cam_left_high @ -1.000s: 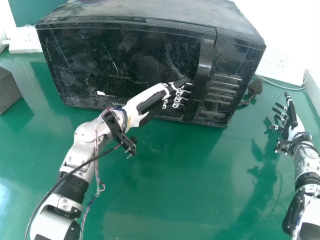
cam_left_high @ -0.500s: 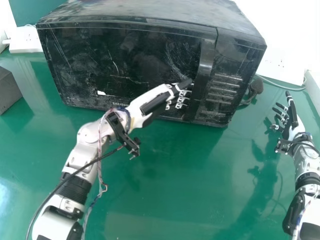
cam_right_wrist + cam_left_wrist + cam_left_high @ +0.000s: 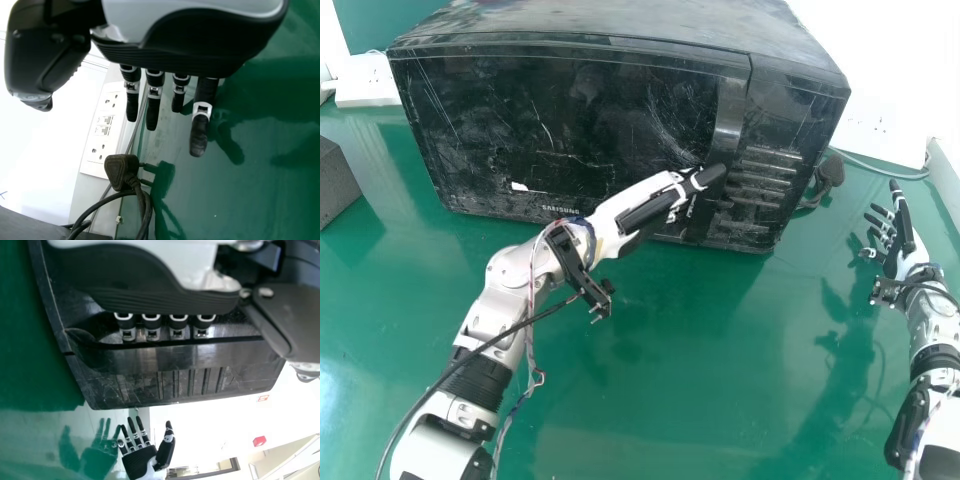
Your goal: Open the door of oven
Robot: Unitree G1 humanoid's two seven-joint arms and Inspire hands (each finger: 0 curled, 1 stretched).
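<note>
One microwave oven [image 3: 620, 25] at the far side of the green table [image 3: 720, 340]; its one door [image 3: 570, 110] is closed. One upright handle [image 3: 731, 110], right of the door glass.

Left hand [image 3: 638, 203] at the handle, forearm slanting across the space before the door. Four fingers, extended where visible, tips hidden behind the handle's edge; thumb [image 3: 702, 180] stretched over its front. Firmness of hold: cannot tell.

Right hand [image 3: 904, 255] over the table's right part, well apart from the oven, fingers loosely extended, holding nothing.

One dark power plug [image 3: 120, 171] beside the oven's right side, cord looped; one white socket panel [image 3: 104, 127] on the wall there. One gray box [image 3: 334, 180] at the view's left edge.

Green surface runs between the arms, from oven front to the view's bottom edge.
</note>
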